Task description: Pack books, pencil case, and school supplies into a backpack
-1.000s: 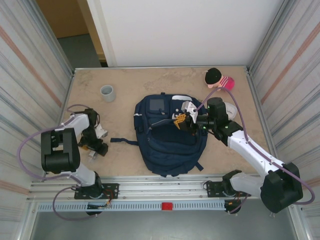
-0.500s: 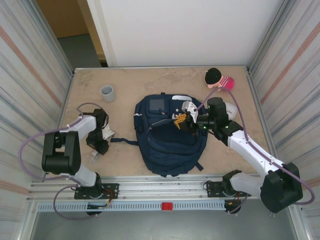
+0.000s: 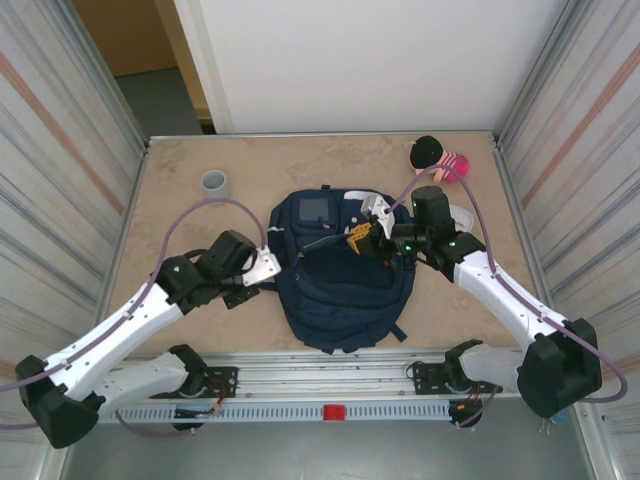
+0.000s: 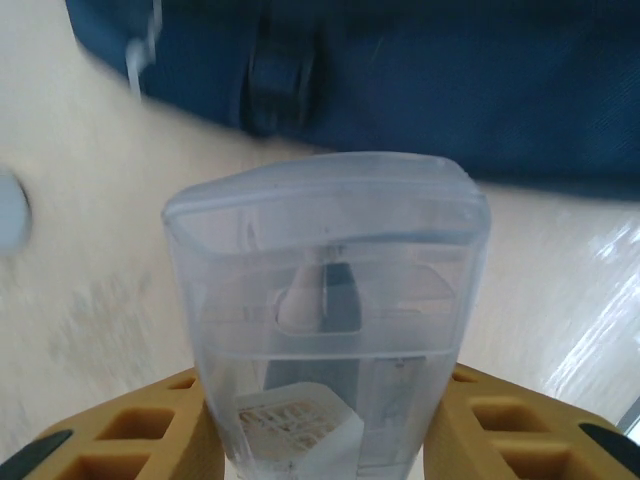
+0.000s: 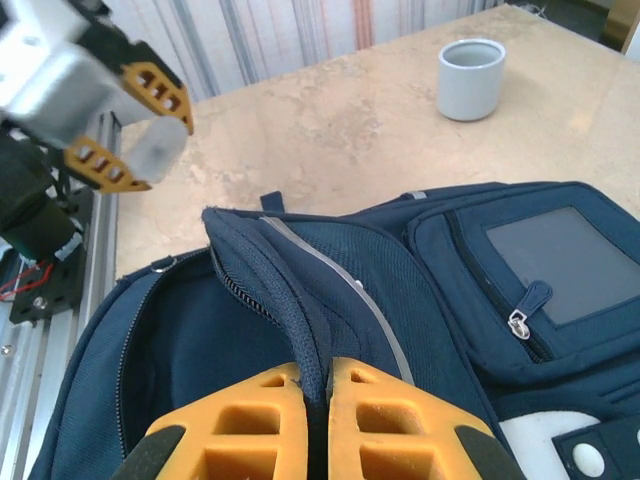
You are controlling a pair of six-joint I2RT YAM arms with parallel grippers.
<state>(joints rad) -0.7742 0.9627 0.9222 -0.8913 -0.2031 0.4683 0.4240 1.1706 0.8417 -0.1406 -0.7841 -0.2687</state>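
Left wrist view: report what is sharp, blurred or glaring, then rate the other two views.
Left wrist view: the translucent pale plastic pencil case is sharp, the navy fabric backpack and beige stone-look table behind are smeared, with white glare at the right edge; right wrist view: mostly crisp; top external view: evenly lit, soft shadows.

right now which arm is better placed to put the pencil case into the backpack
Left. The left gripper holds the pencil case beside the backpack; the right gripper is shut on the flap, holding it open.
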